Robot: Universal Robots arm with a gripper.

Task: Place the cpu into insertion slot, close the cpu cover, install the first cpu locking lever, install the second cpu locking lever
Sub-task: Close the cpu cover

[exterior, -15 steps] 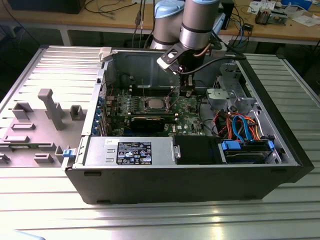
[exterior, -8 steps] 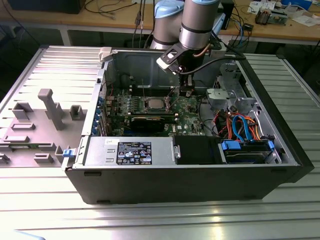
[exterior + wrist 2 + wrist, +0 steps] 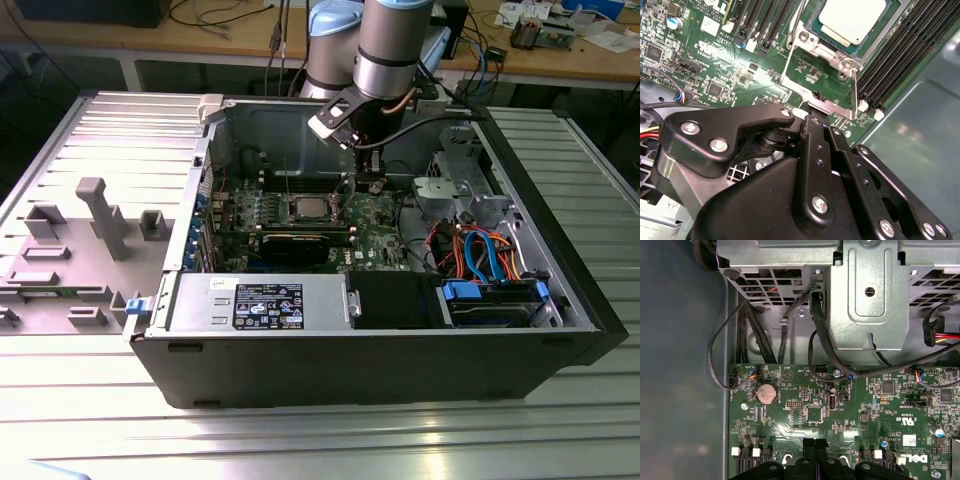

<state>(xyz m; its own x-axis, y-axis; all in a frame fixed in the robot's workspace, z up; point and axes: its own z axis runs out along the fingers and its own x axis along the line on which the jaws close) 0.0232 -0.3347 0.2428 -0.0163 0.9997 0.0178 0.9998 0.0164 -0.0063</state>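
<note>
Already socketed lies the flat silver-grey square cpu (image 3: 852, 20); the black claw (image 3: 820, 122), pinched narrow for pushing, hangs beside a thin silver lever (image 3: 856, 85).

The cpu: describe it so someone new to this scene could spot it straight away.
Inside the open computer case, find the green motherboard. The cpu sits near its middle, between two banks of long black memory slots. It is the only flat, pale silver square there, among small dark chips and black slots.
</note>
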